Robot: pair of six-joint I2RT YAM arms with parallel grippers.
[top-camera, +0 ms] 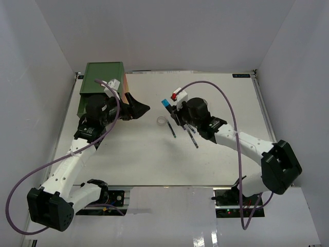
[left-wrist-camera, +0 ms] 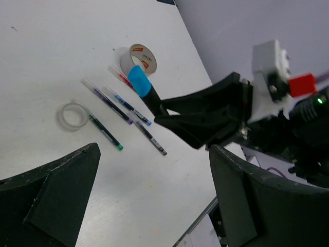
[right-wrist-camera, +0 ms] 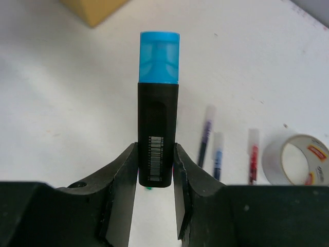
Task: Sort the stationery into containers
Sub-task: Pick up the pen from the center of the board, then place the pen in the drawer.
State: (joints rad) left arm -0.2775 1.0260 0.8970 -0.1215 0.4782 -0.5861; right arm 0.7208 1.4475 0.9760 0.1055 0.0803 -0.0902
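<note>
Top external view has the left arm reaching forward up the left side of the white table (top-camera: 226, 154), elbow bent, its wrist turned to the right so that the left gripper (top-camera: 141, 108) points toward the table's middle, just beside the small stacked box chest with the green top (top-camera: 100, 78) in the far-left corner. Its jaws stand spread wide with nothing between them; the left wrist view shows both black fingers (left-wrist-camera: 51, 198) far apart at the lower edges. The right arm comes in from the near right, forearm running leftward across the table, and the right gripper (top-camera: 171, 107) sits near the centre, facing the left one with a gap between them. It is clamped on a short black marker with a blue cap (right-wrist-camera: 158, 118); the right wrist view shows both pads pressed against the lower barrel, at the barcode label, with the cap sticking out ahead of the fingertips. The cap does not touch the table. Beneath and beside the held marker lie several thin dark pens (left-wrist-camera: 105, 133), roughly parallel, and a small clear tape ring (left-wrist-camera: 72, 116) touches the end of one. A grey tape roll (left-wrist-camera: 139, 57) lies flat just beyond the blue cap. A yellow corner (right-wrist-camera: 95, 10) shows at the top of the right wrist view.
</note>
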